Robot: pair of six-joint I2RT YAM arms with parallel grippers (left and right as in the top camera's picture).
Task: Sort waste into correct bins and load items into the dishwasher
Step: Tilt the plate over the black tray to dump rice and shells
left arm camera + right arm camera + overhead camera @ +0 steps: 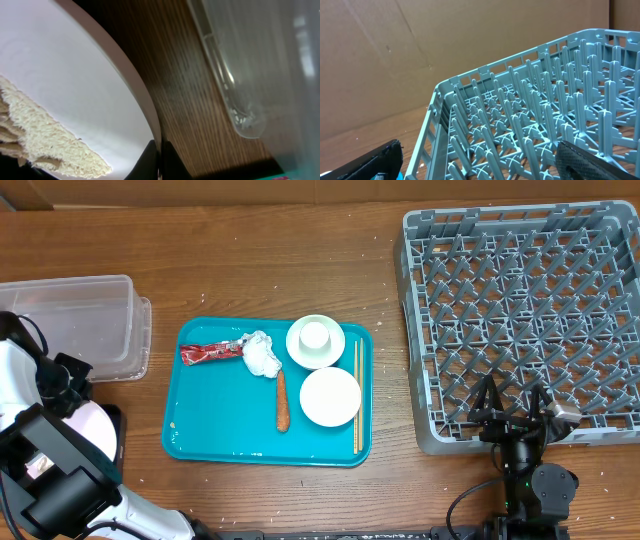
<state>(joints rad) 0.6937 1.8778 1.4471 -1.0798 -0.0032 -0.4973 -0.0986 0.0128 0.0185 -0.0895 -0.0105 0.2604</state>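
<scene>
Left pincer (160, 161) clamped on the plate (75, 70) rim; right pincer (513, 408) spread wide, grasping nothing.
The plate carries crumbly scraps (45, 137) and is just beside the tub (260, 55) at the surface's (190, 105) left. The right pincer hangs at the rack's (520, 280) near edge. Wrapper (208, 353), tissue (262, 356), stick (282, 402), bowl (330, 396) and cup (315, 335) lie on the tray (220, 425) between.

You have the tray (215, 425) in the middle, the tub (80, 320) to its left and the rack (520, 310) to its right. The plate (90, 425) is in front of the tub. On the tray, the wrapper (210, 353) lies left of the tissue (262, 354), with the stick (282, 401) in front. The cup (315, 334) sits in one bowl (298, 348). The other bowl (330, 397) is just in front, with the chopsticks (356, 395) on the right.
</scene>
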